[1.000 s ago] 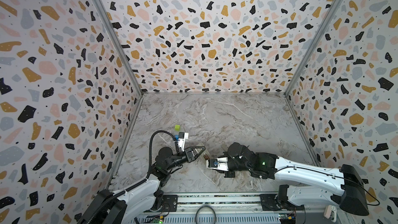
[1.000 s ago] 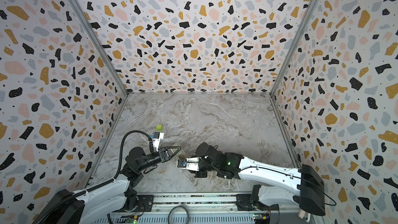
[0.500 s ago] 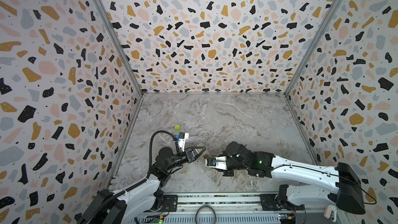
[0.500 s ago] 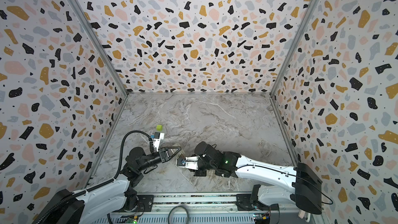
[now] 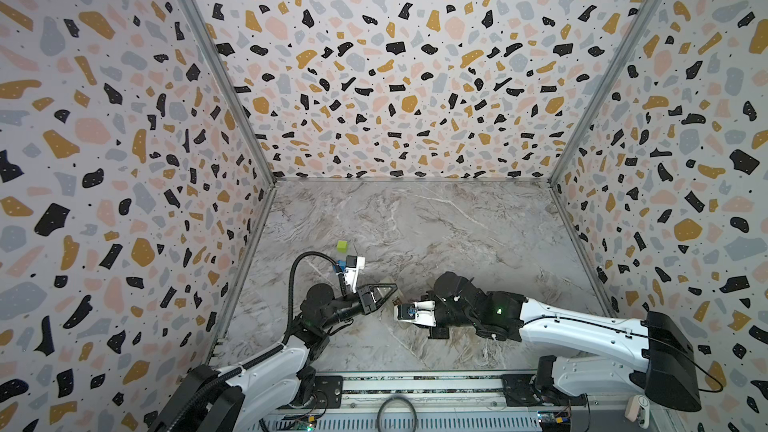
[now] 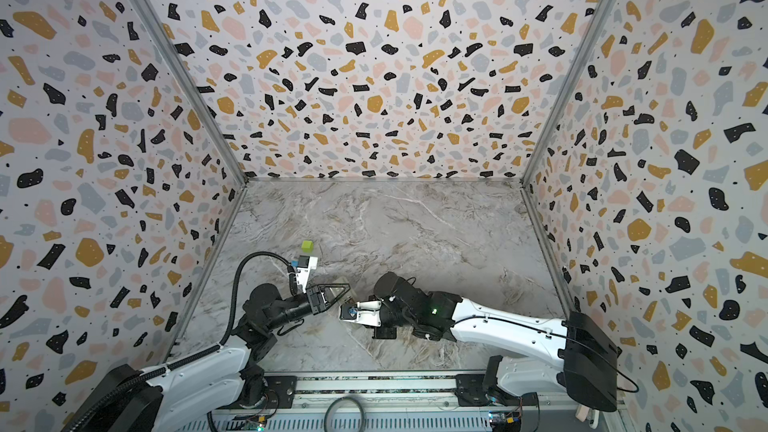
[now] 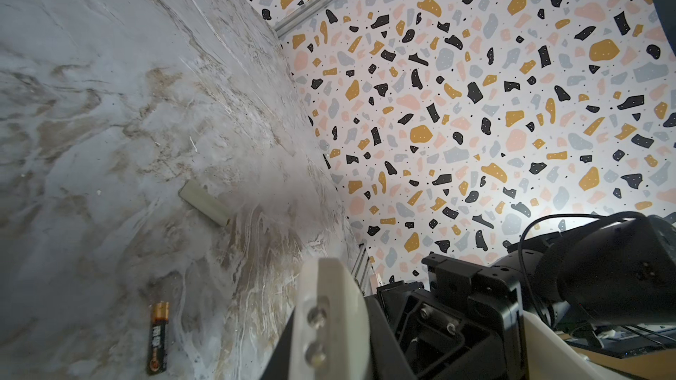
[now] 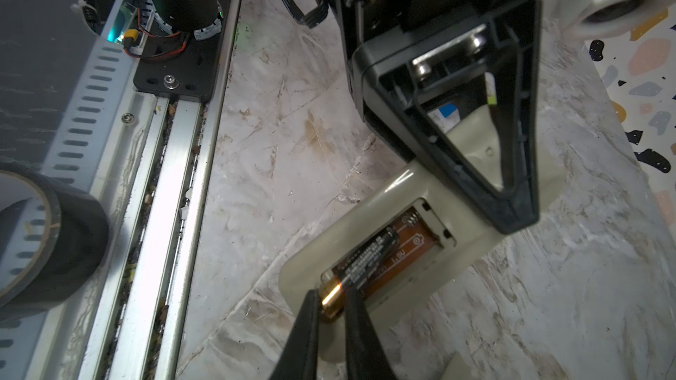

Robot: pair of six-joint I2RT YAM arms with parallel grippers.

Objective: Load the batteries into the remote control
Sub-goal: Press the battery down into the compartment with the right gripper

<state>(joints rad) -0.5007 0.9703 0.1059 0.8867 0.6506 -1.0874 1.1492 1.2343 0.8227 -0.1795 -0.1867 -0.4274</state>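
From above, both arms hide nearly all of your remote control [image 8: 420, 250]. Only the right wrist view shows it, back up, bay open. The right gripper [image 8: 331, 296] pinches the gold end of the gripped battery [image 8: 369, 257], which slants into the bay. The left gripper [image 8: 515, 219] is closed, its tip resting on the remote. The loose battery [image 7: 158, 338] lies on the open marble table [image 5: 457, 234]. The right arm has edged leftward.

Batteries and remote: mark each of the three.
Gripped battery [image 8: 365, 263]: right wrist view, black label.
Loose battery [image 7: 158, 339]: left wrist view, black body.
Remote [image 8: 351, 228]: right wrist view, beige back.
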